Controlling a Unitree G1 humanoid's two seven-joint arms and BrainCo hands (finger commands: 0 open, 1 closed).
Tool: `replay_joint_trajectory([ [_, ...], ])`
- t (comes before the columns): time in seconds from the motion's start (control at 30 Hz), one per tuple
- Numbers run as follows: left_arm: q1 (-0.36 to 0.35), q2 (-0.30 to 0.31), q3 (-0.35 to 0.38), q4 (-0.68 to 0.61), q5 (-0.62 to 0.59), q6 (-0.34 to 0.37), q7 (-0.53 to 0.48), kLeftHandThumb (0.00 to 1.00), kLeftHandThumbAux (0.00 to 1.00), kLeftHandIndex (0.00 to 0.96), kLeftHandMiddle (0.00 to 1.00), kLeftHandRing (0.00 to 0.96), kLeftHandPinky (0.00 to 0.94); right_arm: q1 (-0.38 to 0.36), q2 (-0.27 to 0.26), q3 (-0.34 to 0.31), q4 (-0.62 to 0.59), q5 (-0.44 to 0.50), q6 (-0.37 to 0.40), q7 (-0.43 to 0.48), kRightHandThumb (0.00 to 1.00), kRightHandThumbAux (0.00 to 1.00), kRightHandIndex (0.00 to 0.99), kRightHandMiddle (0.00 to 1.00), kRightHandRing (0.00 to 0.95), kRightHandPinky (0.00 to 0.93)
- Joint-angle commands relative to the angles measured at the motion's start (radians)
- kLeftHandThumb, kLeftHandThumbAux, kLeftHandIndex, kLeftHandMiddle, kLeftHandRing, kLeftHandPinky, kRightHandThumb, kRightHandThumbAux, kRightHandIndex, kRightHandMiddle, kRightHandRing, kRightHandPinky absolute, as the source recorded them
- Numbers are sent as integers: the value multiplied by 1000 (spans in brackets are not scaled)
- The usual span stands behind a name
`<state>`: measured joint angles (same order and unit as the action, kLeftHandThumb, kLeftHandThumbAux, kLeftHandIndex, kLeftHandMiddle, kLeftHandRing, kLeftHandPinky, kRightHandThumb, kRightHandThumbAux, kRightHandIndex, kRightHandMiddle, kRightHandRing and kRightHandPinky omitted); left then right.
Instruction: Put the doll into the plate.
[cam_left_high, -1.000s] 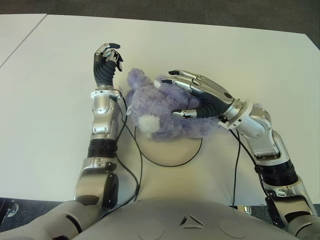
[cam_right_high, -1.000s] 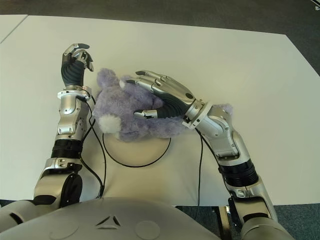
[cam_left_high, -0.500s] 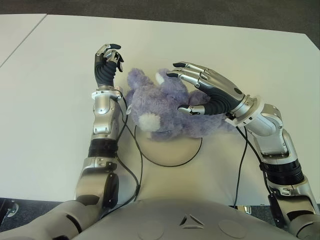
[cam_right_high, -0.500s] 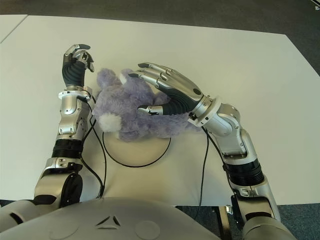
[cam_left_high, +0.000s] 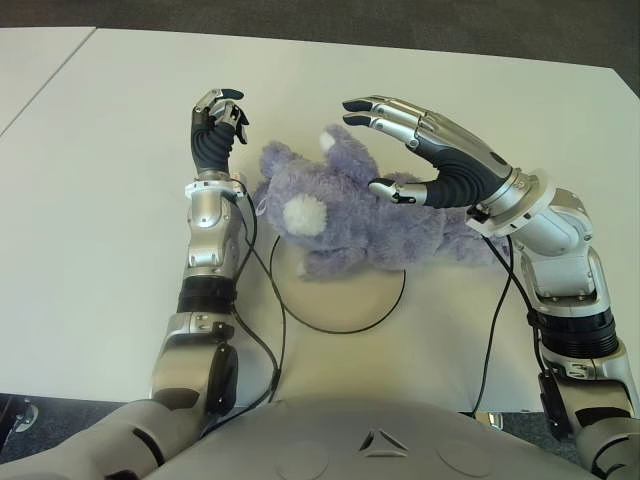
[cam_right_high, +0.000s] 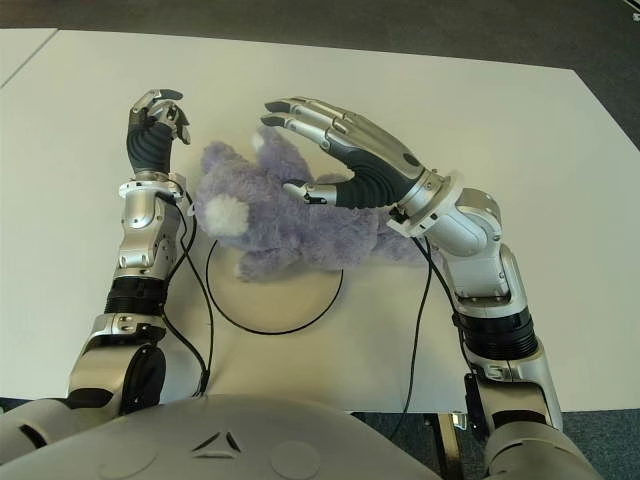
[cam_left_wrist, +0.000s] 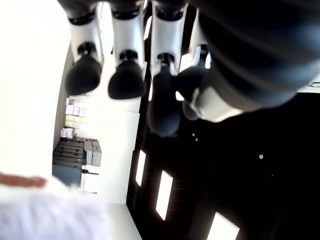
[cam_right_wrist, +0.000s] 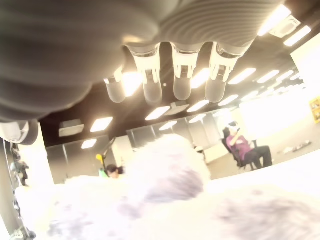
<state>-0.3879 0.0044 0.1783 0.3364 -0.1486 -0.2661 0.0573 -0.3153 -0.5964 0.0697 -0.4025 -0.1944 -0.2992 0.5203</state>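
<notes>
doll (cam_left_high: 350, 215) lying across plate (cam_left_high: 345, 305) far rim, head to robot's left | right hand (cam_left_high: 425, 150) spread above, empty | left hand (cam_left_high: 215, 125) curled, empty

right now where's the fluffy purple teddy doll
The purple plush doll lies mid-table across the far rim of the round white plate, between the curled left hand and the open right hand just above it.

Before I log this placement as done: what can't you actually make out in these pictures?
- Plate: its far rim is hidden under the doll in both eye views, so how much of the doll sits inside is unclear.
- Doll's far end: covered by the right hand and wrist, which show open above it.
- Left hand, beside the doll on its left: its wrist view is backlit, showing curled fingers, the room and a bit of pale purple fur.
- Right wrist view: glare washes out the doll's fur; the plate is out of view.
</notes>
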Motion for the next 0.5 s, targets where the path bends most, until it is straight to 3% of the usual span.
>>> replay_joint_trajectory([
  [0.03, -7, -3, 2, 28, -4, -6, -8, 719, 698, 446, 802, 794, 765, -16, -34, -21, -45, 21, 83, 47, 424, 213, 0, 0, 0, 100],
  [0.17, -9, -2, 3, 32, -6, -9, -9, 720, 698, 446, 800, 793, 763, -37, -48, -21, -67, 13, 133, 70, 429, 223, 0, 0, 0, 101],
  [0.3, -15, -2, 3, 46, -9, -17, -11, 720, 697, 446, 799, 792, 762, -78, -99, -25, -86, -8, 197, 125, 437, 234, 0, 0, 0, 107],
  [0.5, -17, -1, 3, 52, -13, -19, -12, 721, 697, 446, 797, 789, 757, -97, -133, -35, -85, -62, 169, 117, 413, 236, 0, 0, 0, 55],
])
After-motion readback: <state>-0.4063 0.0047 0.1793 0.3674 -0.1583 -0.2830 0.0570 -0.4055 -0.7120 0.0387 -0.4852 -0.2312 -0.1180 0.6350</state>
